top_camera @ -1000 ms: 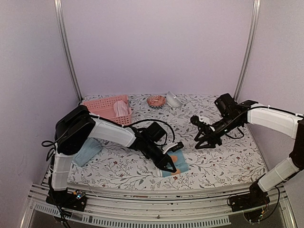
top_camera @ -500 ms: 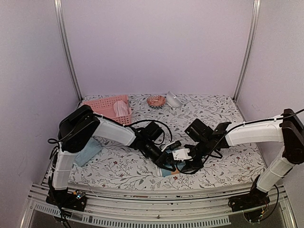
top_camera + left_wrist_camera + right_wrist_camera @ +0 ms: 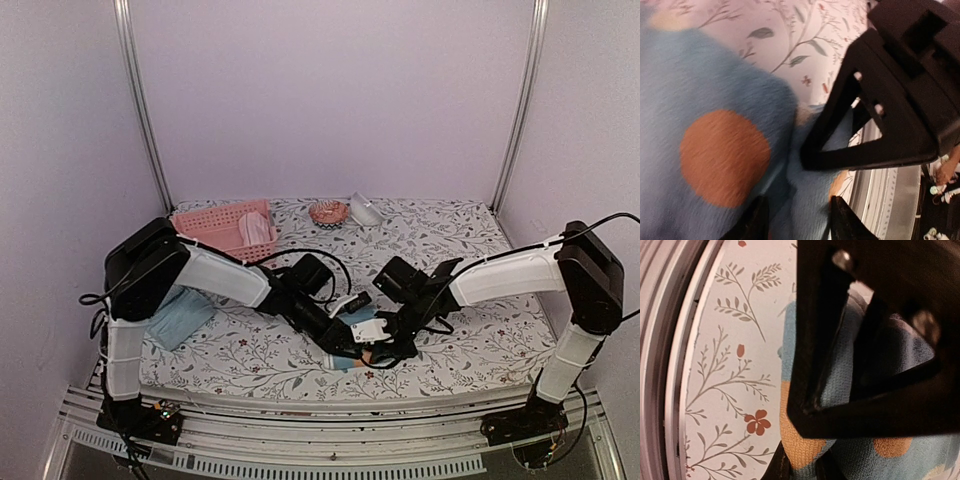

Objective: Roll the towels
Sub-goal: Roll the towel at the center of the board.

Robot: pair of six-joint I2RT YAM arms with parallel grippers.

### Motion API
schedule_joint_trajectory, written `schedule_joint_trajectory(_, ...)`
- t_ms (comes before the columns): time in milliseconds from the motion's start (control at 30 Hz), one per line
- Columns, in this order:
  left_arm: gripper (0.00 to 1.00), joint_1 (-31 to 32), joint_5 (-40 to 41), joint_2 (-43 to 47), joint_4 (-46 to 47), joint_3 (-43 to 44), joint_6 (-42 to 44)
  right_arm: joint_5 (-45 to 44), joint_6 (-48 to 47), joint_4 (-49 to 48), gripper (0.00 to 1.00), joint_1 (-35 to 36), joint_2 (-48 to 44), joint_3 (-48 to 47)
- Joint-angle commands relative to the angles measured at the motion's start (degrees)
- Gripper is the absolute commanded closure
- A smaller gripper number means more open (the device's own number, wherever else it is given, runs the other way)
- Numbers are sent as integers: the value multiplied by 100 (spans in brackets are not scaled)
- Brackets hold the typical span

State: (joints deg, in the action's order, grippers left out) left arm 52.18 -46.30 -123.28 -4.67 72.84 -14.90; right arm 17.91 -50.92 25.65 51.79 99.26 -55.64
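The floral bench point(image 3: 500, 340) stands between lilac walls point(image 3: 330, 100). My right fingers point(image 3: 800, 467) pinch the blue towel point(image 3: 700, 90) at its edge; my left fingers point(image 3: 797, 220) straddle it, whether gripping I cannot tell.

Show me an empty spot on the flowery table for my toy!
Best spot: the bare flowery table right of the right arm, up to the wall. More room at the back right, past the small white thing. It's crowded front middle, where the left hand and right hand meet on the blue spotted towel, and by the pink basket.

Lilac walls point(image 3: 330, 100) (plain), floral-print table point(image 3: 490, 345)
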Motion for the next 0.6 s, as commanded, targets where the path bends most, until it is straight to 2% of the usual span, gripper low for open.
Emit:
schedule_joint_trajectory(0,54,-100,1863,918,201,-926,-7,1407,177,1467,94,-175,526,-434)
schedule_joint_trajectory(100,49,-18,2582,1756,790,-1689,-201,2071,254,2056,94,-421,959,-791)
schedule_joint_trajectory(200,49,255,3309,2470,1482,-2586,-194,2554,208,2796,95,-647,1610,-1421)
schedule_joint_trajectory(400,49,1097,5240,3158,1921,-3427,-78,3446,-137,4489,95,-1271,3170,-2819)
schedule_joint_trajectory(433,48,1152,5357,3191,2089,-3557,-25,3521,-216,4680,95,-1349,3406,-3052)
schedule_joint_trajectory(500,48,1325,5507,3209,2378,-3687,287,3674,-228,4831,95,-1501,3941,-3275)
schedule_joint_trajectory(567,46,1599,5730,3162,2562,-3670,1011,3751,-203,4949,95,-1603,4254,-3443)
